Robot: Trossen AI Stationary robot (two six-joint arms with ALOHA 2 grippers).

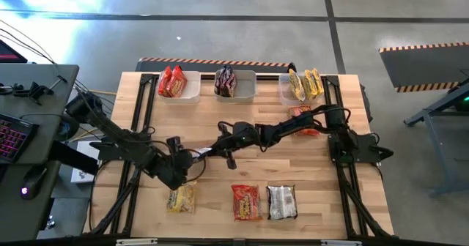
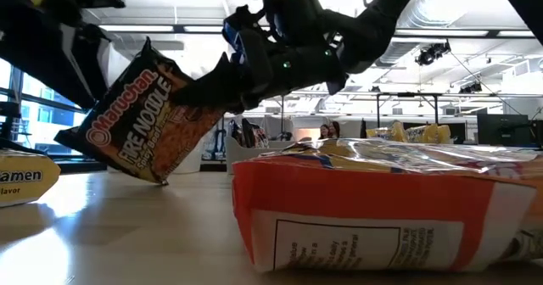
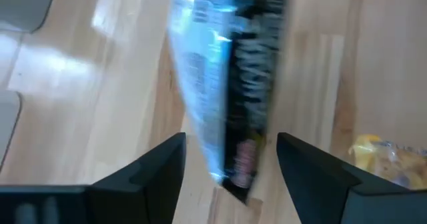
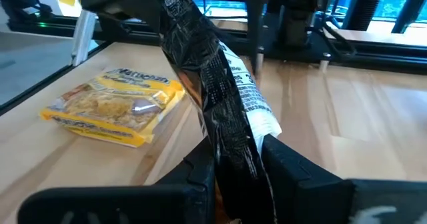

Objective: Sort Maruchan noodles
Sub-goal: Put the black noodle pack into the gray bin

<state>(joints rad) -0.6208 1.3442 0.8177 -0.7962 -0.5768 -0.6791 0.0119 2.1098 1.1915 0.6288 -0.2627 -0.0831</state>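
Risk begins at the near edge of the table (image 1: 315, 165). A yellow packet (image 1: 181, 199), a red packet (image 1: 247, 202) and a silver packet (image 1: 281, 202) lie there in a row, just near of the working arms. A low sweep by either arm could shove them out of place.

Farther in, at mid-table, the right gripper (image 4: 237, 151) is clamped on the right side of a dark packet (image 4: 220, 104), which stands on edge. The left gripper (image 3: 230, 141) has its fingers spread wide to either side of that same packet, not pressing it. I judge this to be a handover. If the right gripper lets go before the left one closes, the slick wrapper could slide down onto the wood. If both pull, it could crumple or tear.

Beyond, an orange packet (image 1: 300, 113) lies partly under the right arm and may be dragged as that arm draws back. Farthest off stand three bins, holding red (image 1: 194, 92), dark (image 1: 249, 92) and yellow (image 1: 284, 92) packets.

Only the wrist views show the grips. From above, the two grippers and the packet merge into one dark cluster. Only the low view shows the packet's tilt, with its lower corner at or just above the tabletop, though I cannot tell which. Only the high view shows the bins in full.
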